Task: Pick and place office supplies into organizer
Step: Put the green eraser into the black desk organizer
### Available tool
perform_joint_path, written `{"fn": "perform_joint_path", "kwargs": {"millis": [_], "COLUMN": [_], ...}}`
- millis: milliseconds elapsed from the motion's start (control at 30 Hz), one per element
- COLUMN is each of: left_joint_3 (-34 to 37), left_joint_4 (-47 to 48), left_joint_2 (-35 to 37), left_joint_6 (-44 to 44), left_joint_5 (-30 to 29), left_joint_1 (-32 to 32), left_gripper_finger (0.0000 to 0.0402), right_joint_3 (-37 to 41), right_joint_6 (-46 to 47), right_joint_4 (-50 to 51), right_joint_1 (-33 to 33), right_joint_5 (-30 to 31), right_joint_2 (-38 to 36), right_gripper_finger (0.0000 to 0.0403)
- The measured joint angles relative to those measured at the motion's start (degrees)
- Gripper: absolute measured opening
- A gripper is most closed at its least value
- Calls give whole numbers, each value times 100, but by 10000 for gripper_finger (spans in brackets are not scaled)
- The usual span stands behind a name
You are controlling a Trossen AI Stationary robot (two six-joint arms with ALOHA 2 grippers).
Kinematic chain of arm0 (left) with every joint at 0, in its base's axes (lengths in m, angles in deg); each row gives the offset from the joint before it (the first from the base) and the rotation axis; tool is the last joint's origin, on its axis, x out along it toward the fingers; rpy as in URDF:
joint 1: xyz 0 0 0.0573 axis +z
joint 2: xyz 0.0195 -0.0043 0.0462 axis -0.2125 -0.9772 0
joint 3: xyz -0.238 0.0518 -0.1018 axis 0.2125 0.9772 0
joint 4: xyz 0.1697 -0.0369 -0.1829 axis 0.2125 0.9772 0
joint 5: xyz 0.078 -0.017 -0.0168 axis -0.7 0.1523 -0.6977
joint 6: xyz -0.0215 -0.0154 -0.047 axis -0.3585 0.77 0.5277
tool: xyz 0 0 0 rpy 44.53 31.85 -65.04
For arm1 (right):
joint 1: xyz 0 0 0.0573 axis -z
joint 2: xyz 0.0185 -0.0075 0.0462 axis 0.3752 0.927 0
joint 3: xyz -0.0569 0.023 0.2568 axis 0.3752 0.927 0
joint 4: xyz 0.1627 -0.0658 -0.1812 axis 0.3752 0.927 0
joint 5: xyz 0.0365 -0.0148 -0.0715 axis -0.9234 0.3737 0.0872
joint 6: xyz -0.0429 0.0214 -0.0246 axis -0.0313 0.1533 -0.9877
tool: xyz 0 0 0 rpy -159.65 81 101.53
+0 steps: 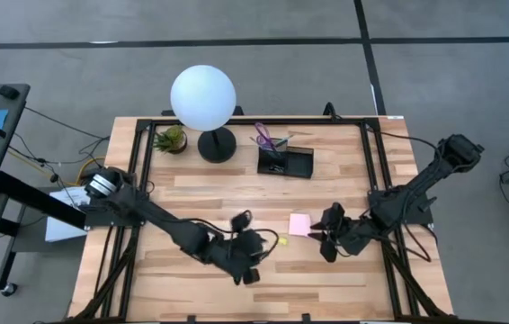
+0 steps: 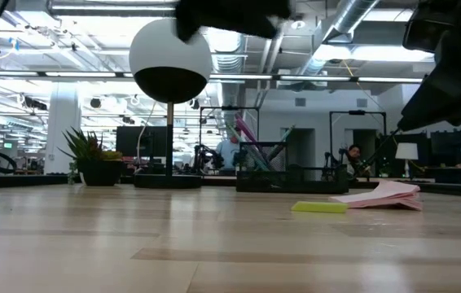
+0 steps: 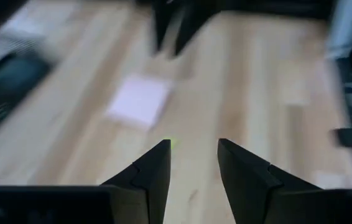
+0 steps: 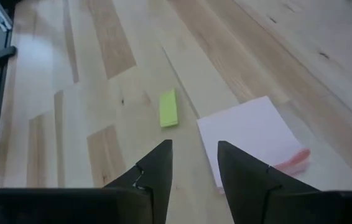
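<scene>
A square pink sticky pad (image 1: 299, 224) lies flat on the wooden table, and a tiny yellow piece (image 1: 282, 240) lies just near-left of it. My right gripper (image 1: 320, 237) hovers open just right of the pad. In its wrist view (image 4: 193, 146) the pad (image 4: 250, 134) and the yellow piece (image 4: 168, 109) lie ahead of the fingers. My left gripper (image 1: 263, 247) hovers open near-left of the yellow piece; its blurred wrist view (image 3: 193, 146) shows the pad (image 3: 140, 99) ahead. The black organizer (image 1: 285, 160) stands at the far side with purple-handled scissors (image 1: 263, 135) and pens upright in it.
A white globe lamp (image 1: 203, 99) on a black base and a small potted plant (image 1: 171, 139) stand at the far edge, left of the organizer. Bare wood lies between the organizer and the pad. The low view shows the pad (image 2: 381, 195) and yellow piece (image 2: 319, 207) lying flat.
</scene>
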Motion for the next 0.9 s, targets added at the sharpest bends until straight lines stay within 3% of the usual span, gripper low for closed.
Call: {"fn": "perform_joint_path", "kwargs": {"millis": [100, 200, 333, 467, 567, 900], "left_joint_3": [733, 1255, 1483, 1261, 1033, 805], "left_joint_4": [-1918, -3046, -3406, -3564, -3651, -3565], "left_joint_2": [0, -175, -818, -1566, -1850, -1833], "left_joint_6": [-850, -1297, -2184, -2646, -2868, -3536], "left_joint_5": [843, 1575, 2237, 2731, 2765, 2773], "left_joint_1": [249, 556, 906, 1147, 1256, 1458], "left_gripper_finger": [129, 129, 129, 129, 129, 129], "right_joint_3": [0, 0, -2, -2, -2, -7], "right_joint_6": [-4, -9, -9, -10, -11, -22], "right_joint_4": [-35, -112, -131, -146, -152, -205], "right_joint_1": [-59, -123, -186, -192, -190, -189], "right_joint_5": [7, 15, 16, 1, 0, 6], "right_joint_2": [1, 0, -2, -2, -2, -2], "right_gripper_finger": [121, 122, 122, 122, 123, 122]}}
